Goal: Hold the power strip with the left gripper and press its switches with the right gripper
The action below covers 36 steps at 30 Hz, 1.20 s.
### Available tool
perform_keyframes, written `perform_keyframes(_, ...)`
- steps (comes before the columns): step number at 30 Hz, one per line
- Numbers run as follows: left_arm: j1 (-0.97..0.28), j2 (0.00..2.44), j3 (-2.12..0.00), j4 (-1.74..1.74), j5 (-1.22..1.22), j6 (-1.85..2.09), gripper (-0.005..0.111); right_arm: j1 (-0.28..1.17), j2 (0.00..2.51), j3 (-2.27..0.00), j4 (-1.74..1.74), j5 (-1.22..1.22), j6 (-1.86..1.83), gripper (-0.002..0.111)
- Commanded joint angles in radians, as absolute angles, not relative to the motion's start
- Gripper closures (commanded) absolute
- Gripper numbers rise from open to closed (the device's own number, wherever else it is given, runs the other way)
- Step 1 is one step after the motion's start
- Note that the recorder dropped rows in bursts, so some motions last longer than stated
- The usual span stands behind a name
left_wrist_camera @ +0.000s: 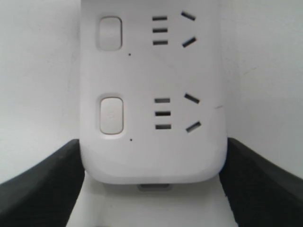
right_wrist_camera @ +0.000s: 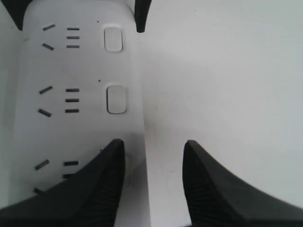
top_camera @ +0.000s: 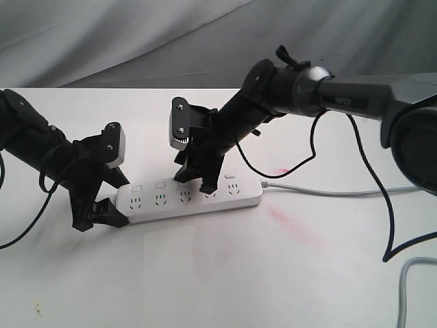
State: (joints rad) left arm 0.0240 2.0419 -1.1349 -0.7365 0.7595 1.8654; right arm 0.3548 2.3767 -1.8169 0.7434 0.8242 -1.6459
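The white table (top_camera: 225, 280) carried the power strip (top_camera: 191, 197), and a grey cloth (top_camera: 136, 41) hung well behind the strip. The strip lay flat, sockets up. In the exterior view its long axis ran across the scene, with the cord end slightly farther from the camera than the free end. Its thin grey cord (top_camera: 328, 192) left that end and trailed away along the table. A faint pink smear (top_camera: 290, 222) marked the table near the cord end.

The left gripper (top_camera: 109, 199) sat at the strip's free, rounded end. In the left wrist view its two jaws were clenched on that end, one against each long side. The right gripper (top_camera: 196, 181) stood over the middle of the strip, and its jaws were spread apart, grasping nothing. In the right wrist view one of its fingers (right_wrist_camera: 106, 184) lay over the strip's button-side margin and covered part of a switch. The other finger was over bare table just beside the strip. Whether the finger pressed down could not be told.

The switches (right_wrist_camera: 116, 99) ran in a row along one long edge, each beside its own socket set.
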Motion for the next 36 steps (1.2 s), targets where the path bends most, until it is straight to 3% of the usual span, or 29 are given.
perform_keyframes(1, 0.020, 2.048, -1.135, -0.732, 0.760, 1.858, 0.044, 0.347, 2.390, -1.811, 0.701, 0.828, -1.648, 0.070)
perform_keyframes(17, 0.020, 2.048, -1.135, -0.732, 0.760, 1.858, 0.044, 0.339, 2.415, -1.706, 0.748, 0.767, -1.676, 0.070)
perform_keyframes(36, 0.020, 2.048, -1.135, -0.732, 0.760, 1.858, 0.044, 0.290, 2.229, -1.667, 0.744, 0.767, -1.619, 0.070)
